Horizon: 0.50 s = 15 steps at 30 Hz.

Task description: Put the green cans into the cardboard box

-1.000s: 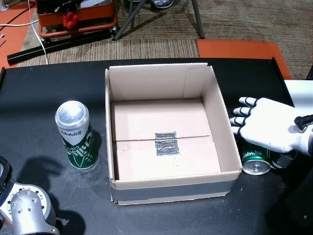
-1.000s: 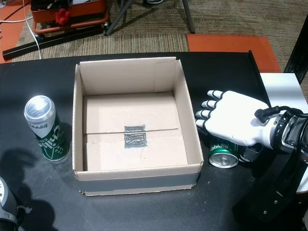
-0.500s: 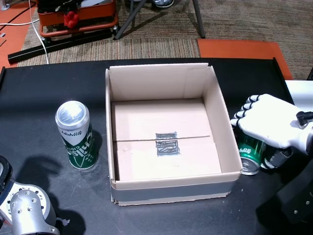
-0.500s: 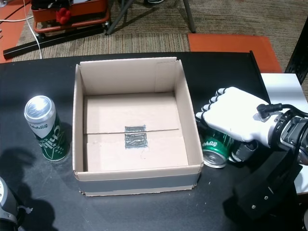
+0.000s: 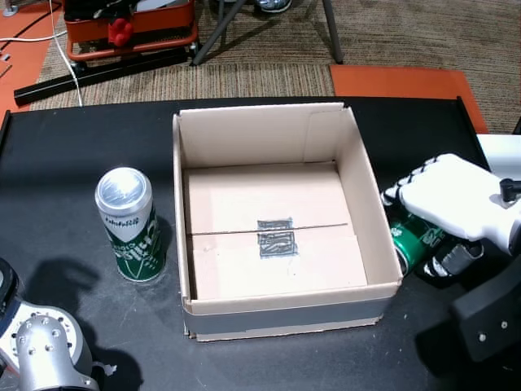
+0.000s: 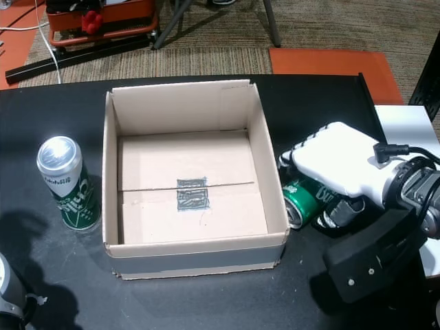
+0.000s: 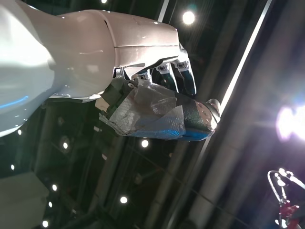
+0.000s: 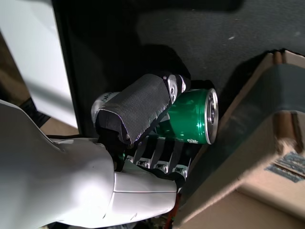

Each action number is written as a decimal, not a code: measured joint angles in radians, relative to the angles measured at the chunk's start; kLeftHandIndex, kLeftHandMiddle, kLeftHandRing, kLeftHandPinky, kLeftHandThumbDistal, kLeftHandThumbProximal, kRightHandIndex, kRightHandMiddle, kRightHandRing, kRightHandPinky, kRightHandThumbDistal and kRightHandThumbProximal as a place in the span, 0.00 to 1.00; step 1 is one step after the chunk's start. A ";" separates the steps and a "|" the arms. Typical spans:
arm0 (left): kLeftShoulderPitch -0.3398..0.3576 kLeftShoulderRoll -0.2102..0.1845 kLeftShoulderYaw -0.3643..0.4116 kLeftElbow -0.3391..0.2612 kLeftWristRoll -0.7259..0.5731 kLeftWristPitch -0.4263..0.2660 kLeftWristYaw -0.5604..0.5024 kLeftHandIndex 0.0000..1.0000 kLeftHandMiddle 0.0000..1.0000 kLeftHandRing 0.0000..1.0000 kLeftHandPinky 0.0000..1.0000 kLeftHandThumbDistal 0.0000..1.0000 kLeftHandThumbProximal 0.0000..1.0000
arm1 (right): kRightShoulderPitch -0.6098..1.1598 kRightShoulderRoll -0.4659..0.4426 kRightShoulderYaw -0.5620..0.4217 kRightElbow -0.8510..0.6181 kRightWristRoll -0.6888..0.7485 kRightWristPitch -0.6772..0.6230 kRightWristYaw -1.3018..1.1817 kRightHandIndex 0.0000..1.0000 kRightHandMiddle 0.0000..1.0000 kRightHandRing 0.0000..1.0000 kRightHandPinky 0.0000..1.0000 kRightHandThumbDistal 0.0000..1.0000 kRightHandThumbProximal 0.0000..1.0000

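Two cans, none boxed; right robot hand (image 6: pixel 337 168) closing round tipped can (image 6: pixel 308 200) at box's (image 5: pixel 368 204) 3 o'clock, could snag wall.

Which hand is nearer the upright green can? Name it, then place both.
Left. The left hand sits at the table's near corner, just below the upright green can. The right hand is across the cardboard box, closing on the tilted can.

heads: overhead, both share open brown cardboard box (image 5: pixel 277 220) (image 6: pixel 189 175) | left wrist: faces ceiling | right wrist: close, box at 4 o'clock (image 8: pixel 267 143)
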<state>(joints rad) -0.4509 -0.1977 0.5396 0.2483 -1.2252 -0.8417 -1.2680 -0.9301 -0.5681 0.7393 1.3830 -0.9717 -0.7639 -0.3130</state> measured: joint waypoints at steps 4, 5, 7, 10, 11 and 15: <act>0.000 0.000 0.000 -0.004 -0.006 0.027 -0.004 0.41 0.51 0.70 0.72 0.43 0.52 | 0.007 0.000 -0.028 -0.001 0.027 -0.013 0.016 0.62 0.65 0.68 0.71 0.96 0.29; 0.000 0.000 0.000 -0.006 -0.007 0.032 -0.004 0.41 0.51 0.70 0.72 0.42 0.54 | 0.010 0.000 -0.038 -0.001 0.028 -0.014 0.019 0.62 0.65 0.68 0.70 0.96 0.28; 0.000 0.000 0.000 -0.016 -0.008 0.039 -0.004 0.41 0.51 0.69 0.72 0.42 0.55 | 0.013 0.000 -0.051 -0.001 0.030 -0.015 0.029 0.62 0.65 0.68 0.70 0.95 0.29; 0.000 0.000 0.001 -0.030 -0.008 0.040 -0.004 0.39 0.49 0.70 0.72 0.44 0.60 | 0.020 0.000 -0.066 -0.001 0.037 -0.015 0.050 0.60 0.63 0.66 0.68 0.98 0.28; 0.000 0.000 0.001 -0.033 -0.007 0.040 -0.004 0.39 0.49 0.69 0.72 0.45 0.59 | 0.025 0.000 -0.075 -0.001 0.042 -0.015 0.058 0.60 0.63 0.66 0.67 0.97 0.29; 0.000 0.000 0.002 -0.039 -0.007 0.040 0.000 0.38 0.48 0.69 0.71 0.44 0.65 | 0.037 -0.001 -0.094 -0.001 0.065 -0.015 0.086 0.61 0.63 0.66 0.67 0.95 0.32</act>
<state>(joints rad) -0.4505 -0.1976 0.5417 0.2093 -1.2325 -0.8015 -1.2678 -0.8935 -0.5687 0.6457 1.3819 -0.9064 -0.7784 -0.2265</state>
